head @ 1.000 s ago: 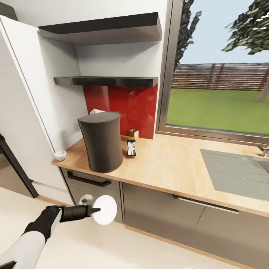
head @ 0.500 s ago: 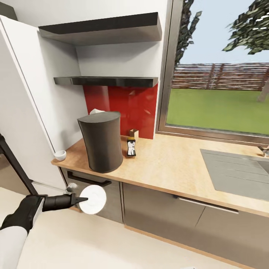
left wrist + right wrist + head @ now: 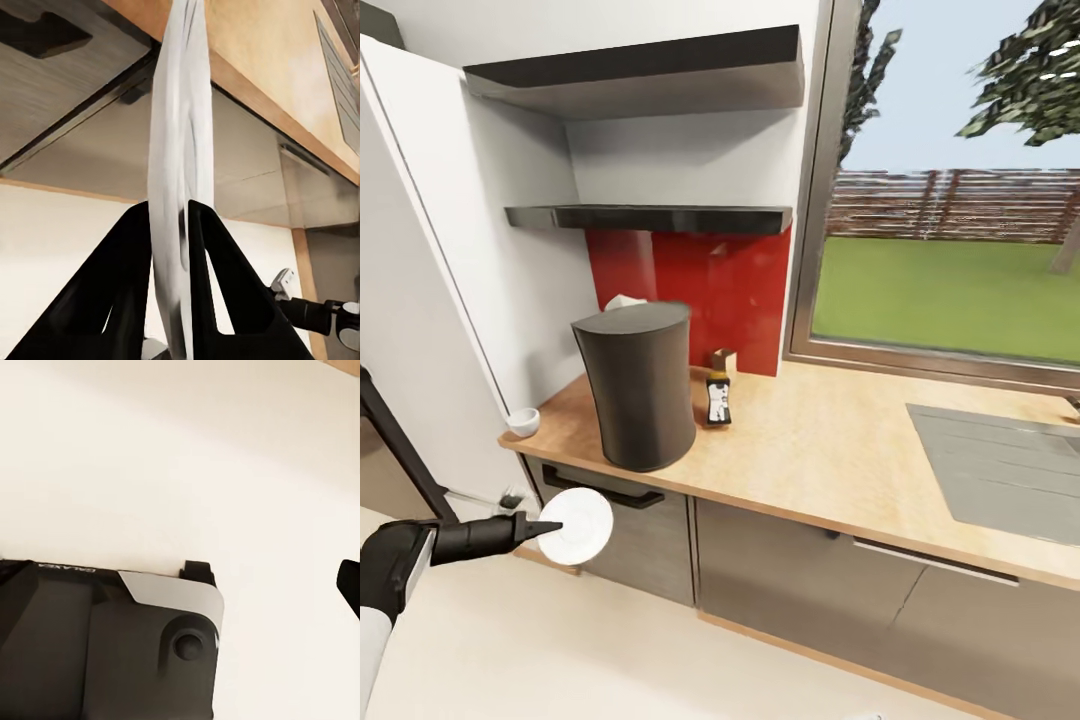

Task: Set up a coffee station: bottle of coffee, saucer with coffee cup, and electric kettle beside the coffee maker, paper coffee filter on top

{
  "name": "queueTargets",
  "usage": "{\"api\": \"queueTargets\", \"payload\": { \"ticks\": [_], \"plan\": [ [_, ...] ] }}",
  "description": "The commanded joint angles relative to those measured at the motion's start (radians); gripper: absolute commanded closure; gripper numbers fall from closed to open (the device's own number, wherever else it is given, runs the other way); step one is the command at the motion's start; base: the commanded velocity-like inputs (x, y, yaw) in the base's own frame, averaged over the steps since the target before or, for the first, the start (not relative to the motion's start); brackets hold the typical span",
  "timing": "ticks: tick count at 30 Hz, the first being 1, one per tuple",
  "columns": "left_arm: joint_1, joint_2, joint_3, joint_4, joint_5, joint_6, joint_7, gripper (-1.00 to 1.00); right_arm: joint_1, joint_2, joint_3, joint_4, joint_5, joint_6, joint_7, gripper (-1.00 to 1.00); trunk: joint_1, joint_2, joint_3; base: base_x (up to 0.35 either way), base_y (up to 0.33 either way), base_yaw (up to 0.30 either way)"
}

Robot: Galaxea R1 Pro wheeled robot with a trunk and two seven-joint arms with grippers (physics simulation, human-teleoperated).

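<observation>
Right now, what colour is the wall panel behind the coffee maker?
Glossy red panel, behind the dark-grey coffee maker; clearest in the head view.

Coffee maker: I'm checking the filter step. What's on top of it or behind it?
The coffee maker has a bare top. A white crinkled edge peeks from behind it; the rest is hidden.

Beige countertop (image 3: 830, 450), coffee maker (image 3: 637, 388), bottle of coffee (image 3: 717, 399), coffee cup (image 3: 522, 421)

Bright even daylight, window (image 3: 950, 260) at right, soft shadow under the kitchen shelf (image 3: 650, 217), glossy red backsplash (image 3: 710, 285) sheen, saucer (image 3: 178, 150) motion-blurred, slightly jagged edges.
</observation>
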Motion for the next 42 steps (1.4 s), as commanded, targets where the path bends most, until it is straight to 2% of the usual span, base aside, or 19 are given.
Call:
{"api": "queueTargets", "payload": {
  "ticks": [1,10,16,21,23,27,30,33,34,36,37,38,42],
  "plan": [
    [-0.002,0.0,0.008,-0.001,-0.011,0.009,-0.009,1.0,-0.001,0.0,0.008,0.0,-0.008,0.003,0.001,-1.0,0.001,-0.002,-0.002,0.229,0.23,0.0],
    [-0.01,0.005,0.016,-0.001,-0.008,0.011,-0.015,1.0,0.0,0.0,0.008,0.0,-0.008,0.003,0.001,-1.0,0.001,-0.002,-0.002,0.148,0.29,0.0],
    [-0.01,0.028,0.017,-0.001,-0.001,0.016,-0.017,1.0,0.0,0.0,0.008,0.0,-0.008,0.004,0.001,-1.0,0.001,-0.002,-0.002,0.01,0.336,0.0],
    [-0.01,0.038,0.018,-0.002,0.015,0.051,-0.017,1.0,0.0,0.0,0.008,0.001,-0.008,0.005,0.001,-1.0,0.001,-0.002,-0.002,0.001,0.271,-0.114],
    [-0.013,0.036,0.025,-0.002,0.016,0.058,-0.015,1.0,0.0,0.0,0.008,0.0,-0.008,0.005,0.001,-1.0,0.001,-0.002,-0.002,0.0,0.051,-0.24],
    [-0.049,0.025,0.073,0.0,0.015,0.062,0.003,1.0,0.0,-0.001,0.008,0.001,-0.008,0.006,-0.001,-1.0,0.001,-0.002,-0.002,0.0,0.012,-0.153],
    [-0.085,0.005,0.094,0.002,0.016,0.068,0.071,1.0,0.0,-0.01,0.007,0.001,-0.008,0.008,-0.002,-1.0,0.001,-0.002,-0.002,0.0,0.002,-0.033],
    [-0.112,-0.054,0.149,0.002,0.053,0.074,0.197,1.0,0.001,-0.02,0.007,0.001,-0.012,0.012,-0.002,-1.0,0.001,-0.002,-0.002,0.0,0.0,-0.007],
    [-0.117,-0.082,0.178,0.001,0.078,0.075,0.265,1.0,0.005,-0.022,0.007,0.001,-0.013,0.012,-0.003,-1.0,0.001,-0.002,-0.002,0.0,0.0,-0.002],
    [-0.129,-0.11,0.206,0.0,0.122,0.075,0.384,1.0,0.011,-0.023,0.005,0.0,-0.023,0.012,-0.003,-1.0,0.001,-0.002,-0.002,0.0,0.0,-0.001],
    [-0.132,-0.115,0.211,0.0,0.144,0.074,0.426,1.0,0.012,-0.025,0.005,0.0,-0.033,0.012,-0.003,-1.0,0.001,-0.002,-0.002,0.0,0.0,0.0],
    [-0.134,-0.119,0.215,0.0,0.181,0.073,0.479,1.0,0.013,-0.026,0.005,0.0,-0.059,0.013,-0.003,-1.0,0.001,-0.002,-0.002,0.0,0.0,0.0],
    [-0.137,-0.125,0.219,0.0,0.281,0.07,0.603,1.0,0.014,-0.027,0.005,0.0,-0.15,0.013,-0.003,-1.0,0.001,-0.002,-0.002,0.0,0.0,0.0]
  ]
}}
